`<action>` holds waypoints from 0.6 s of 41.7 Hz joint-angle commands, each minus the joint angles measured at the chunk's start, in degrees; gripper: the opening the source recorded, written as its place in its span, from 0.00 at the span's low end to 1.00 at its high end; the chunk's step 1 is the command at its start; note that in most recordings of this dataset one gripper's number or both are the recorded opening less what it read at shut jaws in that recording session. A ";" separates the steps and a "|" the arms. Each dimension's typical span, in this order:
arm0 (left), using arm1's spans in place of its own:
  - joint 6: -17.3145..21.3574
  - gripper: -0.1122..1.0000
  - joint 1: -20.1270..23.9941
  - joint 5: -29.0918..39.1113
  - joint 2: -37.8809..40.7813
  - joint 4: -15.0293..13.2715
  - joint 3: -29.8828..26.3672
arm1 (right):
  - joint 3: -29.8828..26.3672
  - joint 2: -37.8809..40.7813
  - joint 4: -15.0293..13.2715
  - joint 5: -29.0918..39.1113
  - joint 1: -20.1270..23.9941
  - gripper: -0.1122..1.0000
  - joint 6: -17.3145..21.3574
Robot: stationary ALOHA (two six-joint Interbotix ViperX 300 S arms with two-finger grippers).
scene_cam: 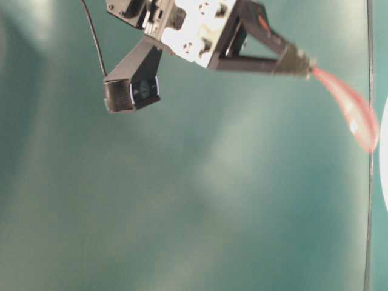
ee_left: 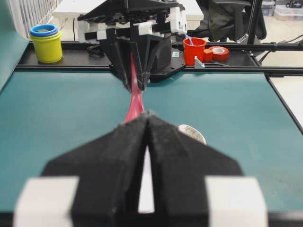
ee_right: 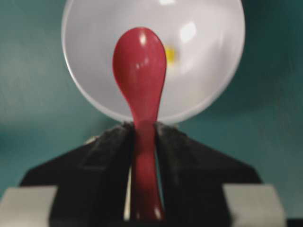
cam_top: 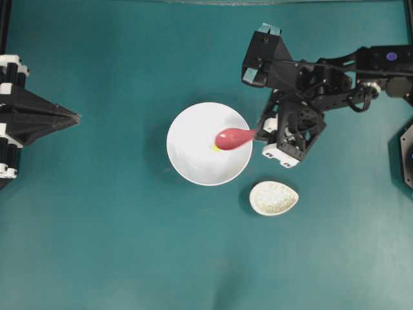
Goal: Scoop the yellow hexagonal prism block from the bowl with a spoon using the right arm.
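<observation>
Overhead view shows the right gripper with its jaws clamped on the handle of the red spoon, whose head hangs over the white bowl toward its 3 o'clock side, the yellow block peeking out just beside it on the bowl floor. That block looks tiny, light and hard, and both spoon and bowl seem glossy, so it will likely skid unless trapped against the wall. Left gripper hovers with jaws together at 9 o'clock above the surface.
</observation>
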 commanded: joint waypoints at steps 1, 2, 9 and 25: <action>0.00 0.10 -0.09 -0.26 0.53 0.09 -1.32 | -2.29 -1.05 0.00 4.57 -0.26 0.31 0.88; 0.00 0.10 -0.09 -0.26 0.53 0.09 -1.32 | -2.55 -0.88 0.00 5.98 -0.44 0.31 1.23; 0.00 0.10 0.00 -0.26 0.62 0.09 -1.32 | -4.66 0.62 -0.09 12.04 -0.62 0.31 2.55; 0.00 0.10 0.00 -0.26 0.62 0.18 -1.32 | -13.62 7.21 -0.18 25.58 -1.14 0.31 3.69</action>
